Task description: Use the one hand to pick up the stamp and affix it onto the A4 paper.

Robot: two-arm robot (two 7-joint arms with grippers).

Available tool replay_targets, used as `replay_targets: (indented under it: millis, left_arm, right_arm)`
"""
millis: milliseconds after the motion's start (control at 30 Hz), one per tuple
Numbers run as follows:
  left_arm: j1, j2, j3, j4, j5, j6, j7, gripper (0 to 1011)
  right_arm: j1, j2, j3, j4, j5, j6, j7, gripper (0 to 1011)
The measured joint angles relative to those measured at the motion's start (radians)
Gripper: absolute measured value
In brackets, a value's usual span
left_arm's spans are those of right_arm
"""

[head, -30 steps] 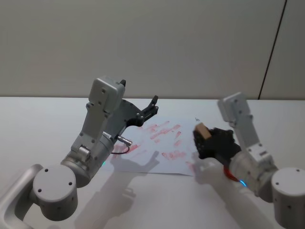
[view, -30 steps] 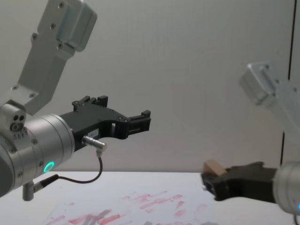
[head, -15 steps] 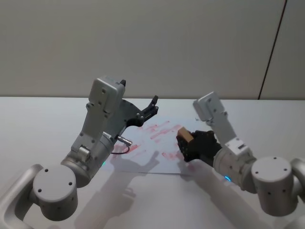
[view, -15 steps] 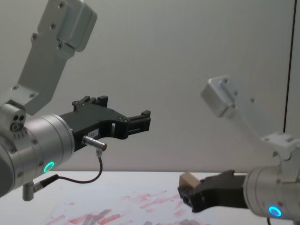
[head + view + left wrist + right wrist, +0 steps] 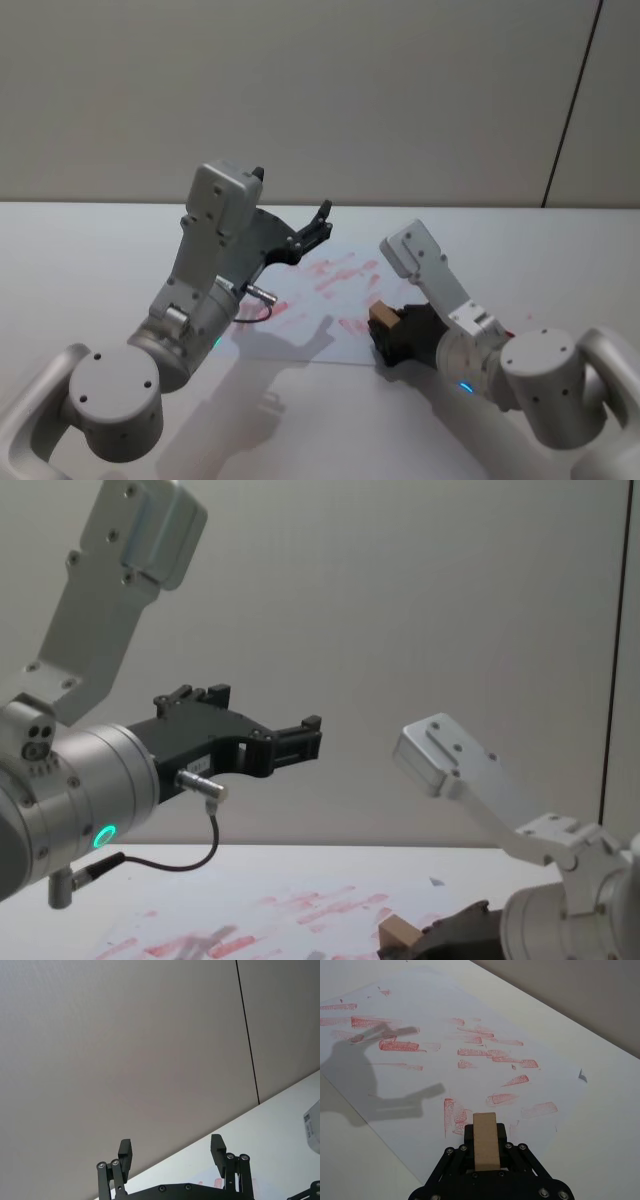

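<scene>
The stamp (image 5: 486, 1141) is a small light-brown wooden block, and my right gripper (image 5: 486, 1152) is shut on it. In the head view the right gripper (image 5: 388, 335) holds the stamp (image 5: 381, 318) low over the near right part of the A4 paper (image 5: 330, 305). The chest view shows the stamp (image 5: 400, 932) just above the sheet (image 5: 250, 935). Whether it touches the paper I cannot tell. The white paper (image 5: 435, 1060) carries many red stamp marks. My left gripper (image 5: 171, 1154) hangs open and raised above the table, also seen in the head view (image 5: 318, 226) and chest view (image 5: 300, 738).
The white table (image 5: 80, 260) spreads around the sheet on all sides. My left arm's silver body (image 5: 210, 270) stands over the paper's left part and throws a shadow on it. A grey wall rises behind the table.
My right gripper has carried the stamp leftward and down, from beside the paper's right edge to low over its near right part. The left arm has stayed still.
</scene>
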Motion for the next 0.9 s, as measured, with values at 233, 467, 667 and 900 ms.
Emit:
replay_targets:
  millis: [233,467,667,900]
  left_arm:
    - [0.000,0.000,0.000,0.000,0.000,0.000,0.000,1003]
    - [0.000,0.000,0.000,0.000,0.000,0.000,0.000,1003]
    - [0.000,0.000,0.000,0.000,0.000,0.000,0.000,1002]
    - [0.000,0.000,0.000,0.000,0.000,0.000,0.000,1002]
  right_arm:
    - [0.012,-0.016,-0.005,0.029,0.004,0.020,-0.013,220]
    - [0.015,-0.026,-0.009,0.046,0.014,0.031,-0.029,220]
    - [0.015,-0.030,-0.009,0.051,0.030,0.031,-0.044,220]
    - [0.007,-0.029,0.003,0.030,0.071,0.031,-0.069,220]
